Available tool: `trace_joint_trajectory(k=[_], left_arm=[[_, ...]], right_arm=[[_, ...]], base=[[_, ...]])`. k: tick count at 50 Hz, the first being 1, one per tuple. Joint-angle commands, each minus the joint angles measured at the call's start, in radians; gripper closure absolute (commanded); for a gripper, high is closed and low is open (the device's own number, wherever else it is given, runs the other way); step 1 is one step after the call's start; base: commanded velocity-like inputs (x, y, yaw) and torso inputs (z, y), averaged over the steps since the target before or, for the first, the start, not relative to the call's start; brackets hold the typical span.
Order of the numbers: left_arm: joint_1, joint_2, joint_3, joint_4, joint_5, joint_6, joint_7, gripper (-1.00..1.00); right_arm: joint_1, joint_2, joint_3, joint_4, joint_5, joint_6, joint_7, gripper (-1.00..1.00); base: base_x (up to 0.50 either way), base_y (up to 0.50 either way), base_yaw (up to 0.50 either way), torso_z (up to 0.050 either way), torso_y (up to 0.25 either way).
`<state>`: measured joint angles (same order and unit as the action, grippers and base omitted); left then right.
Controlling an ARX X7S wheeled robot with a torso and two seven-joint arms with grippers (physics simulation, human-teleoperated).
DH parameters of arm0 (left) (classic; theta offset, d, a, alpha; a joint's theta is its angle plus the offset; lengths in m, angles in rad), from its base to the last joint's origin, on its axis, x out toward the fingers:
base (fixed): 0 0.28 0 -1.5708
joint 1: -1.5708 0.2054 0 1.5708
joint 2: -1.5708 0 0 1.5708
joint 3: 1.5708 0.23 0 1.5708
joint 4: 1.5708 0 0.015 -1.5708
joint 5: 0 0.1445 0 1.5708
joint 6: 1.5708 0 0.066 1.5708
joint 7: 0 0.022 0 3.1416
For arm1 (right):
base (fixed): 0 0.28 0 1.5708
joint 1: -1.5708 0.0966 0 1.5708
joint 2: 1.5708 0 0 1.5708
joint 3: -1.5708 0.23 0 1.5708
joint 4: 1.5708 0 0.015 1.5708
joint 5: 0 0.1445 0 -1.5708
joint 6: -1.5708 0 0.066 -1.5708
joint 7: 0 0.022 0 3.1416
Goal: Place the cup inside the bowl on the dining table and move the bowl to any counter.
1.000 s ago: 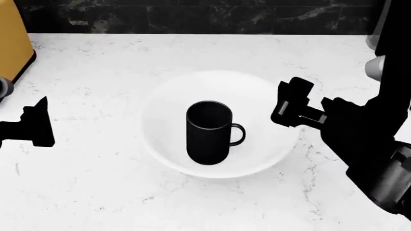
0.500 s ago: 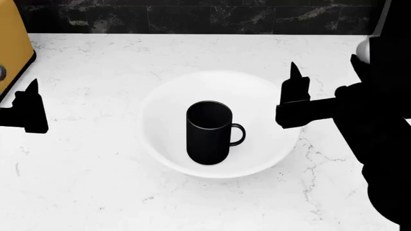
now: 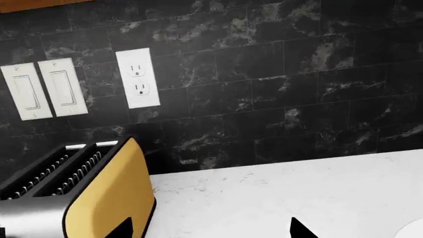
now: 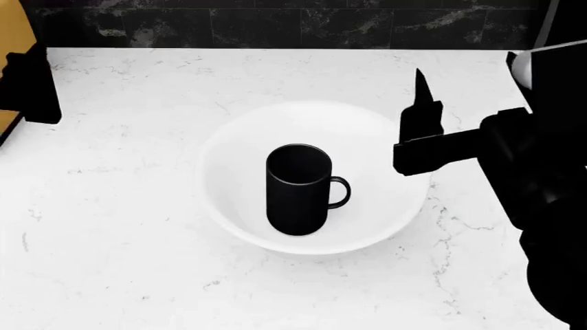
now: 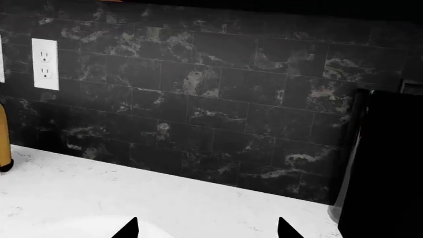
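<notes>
Head view shows the cup [image 4: 298, 189] standing upright inside the bowl [image 4: 238, 206], handle toward my right arm, and the bowl rests on the grey-veined marble counter [image 4: 137, 261] in front of the black marbled wall [image 4: 275, 24]. By that layout I judge both parts of the task done, which would explain why neither arm touches anything.

My right gripper [image 5: 205, 229] hangs beside the bowl's rim, raised off it; in its wrist view the two finger tips stand well apart with nothing between them. My left gripper [image 3: 211, 230] sits far off near the yellow toaster [image 3: 109, 193], tips likewise spread and empty, though only their points show, so I hedge a little there.

No brand or writing is readable: the wall outlet [image 3: 137, 78] and the twin light switches [image 3: 43, 89] are blank.
</notes>
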<state>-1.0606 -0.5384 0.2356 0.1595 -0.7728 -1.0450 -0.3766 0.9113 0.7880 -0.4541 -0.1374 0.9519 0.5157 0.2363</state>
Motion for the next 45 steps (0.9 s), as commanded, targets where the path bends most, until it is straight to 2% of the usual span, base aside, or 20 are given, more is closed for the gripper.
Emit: trace_joint_trajectory(k=[1, 9, 21, 29, 45], left_arm=[[-0.117, 0.017, 0.025, -0.052, -0.004, -0.042, 0.016, -1.0], [-0.155, 0.015, 0.026, -0.054, -0.006, -0.051, 0.018, -1.0], [-0.062, -0.018, -0.07, 0.133, -0.108, -0.129, -0.068, -1.0], [-0.038, -0.037, -0.122, 0.192, -0.156, -0.157, -0.098, -1.0], [-0.06, -0.034, -0.141, 0.232, -0.195, -0.189, -0.13, -1.0]], right_arm=[[-0.019, -0.003, 0.008, -0.005, -0.039, -0.06, -0.005, -1.0], [-0.064, -0.008, 0.032, -0.017, -0.063, -0.127, 0.013, -1.0], [-0.045, 0.002, 0.03, -0.035, -0.117, -0.155, 0.015, -1.0], [-0.041, 0.005, 0.029, -0.04, -0.14, -0.167, 0.019, -1.0], [-0.032, 0.003, 0.054, -0.061, -0.182, -0.239, 0.015, -1.0]], base=[[0.0, 0.0, 0.0, 0.0, 0.0], [0.0, 0.0, 0.0, 0.0, 0.0], [0.0, 0.0, 0.0, 0.0, 0.0], [0.0, 0.0, 0.0, 0.0, 0.0], [0.0, 0.0, 0.0, 0.0, 0.0]])
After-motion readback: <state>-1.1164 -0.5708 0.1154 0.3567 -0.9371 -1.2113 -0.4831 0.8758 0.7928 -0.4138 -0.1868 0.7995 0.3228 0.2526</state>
